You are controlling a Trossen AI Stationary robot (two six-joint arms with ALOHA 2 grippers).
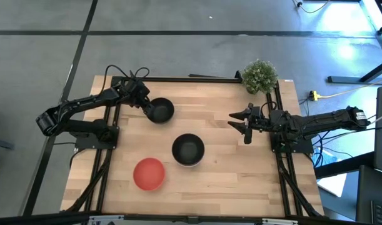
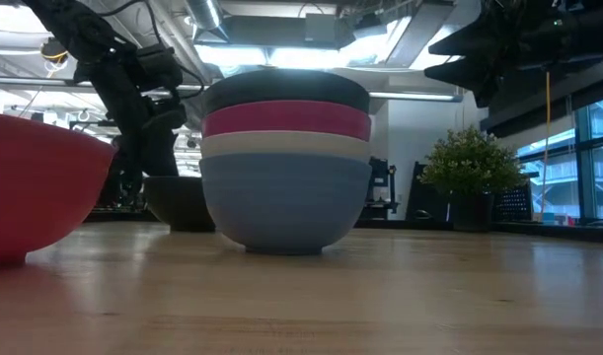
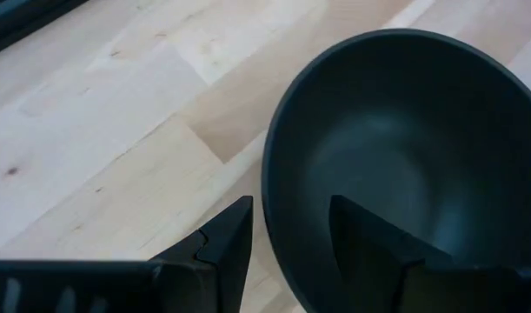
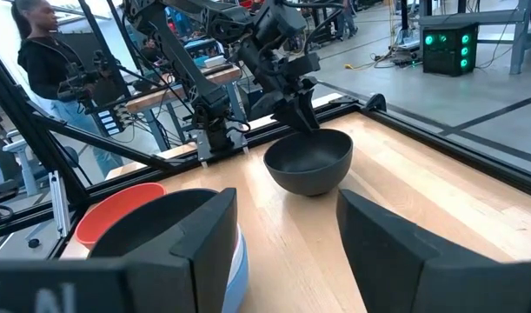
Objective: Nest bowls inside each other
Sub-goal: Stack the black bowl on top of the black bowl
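A loose black bowl [image 1: 160, 111] [image 4: 308, 161] stands on its base at the table's far left. My left gripper [image 3: 287, 213] is open at this bowl's left rim [image 3: 269, 200], slanting down, with one finger inside the bowl and one outside. A stack [image 1: 188, 150] of nested bowls stands mid-table: blue [image 2: 286, 202] at the bottom, then white, then magenta, with a black one [image 2: 286, 91] on top. A red bowl [image 1: 149, 173] stands alone near the front. My right gripper [image 1: 231, 120] hovers open and level at the right.
A small green potted plant [image 1: 259, 75] stands at the table's far right corner. Black frame rails run along the table's left, right and far edges. Bare wood lies between the loose black bowl and the stack. A person [image 4: 39, 52] stands beyond the table.
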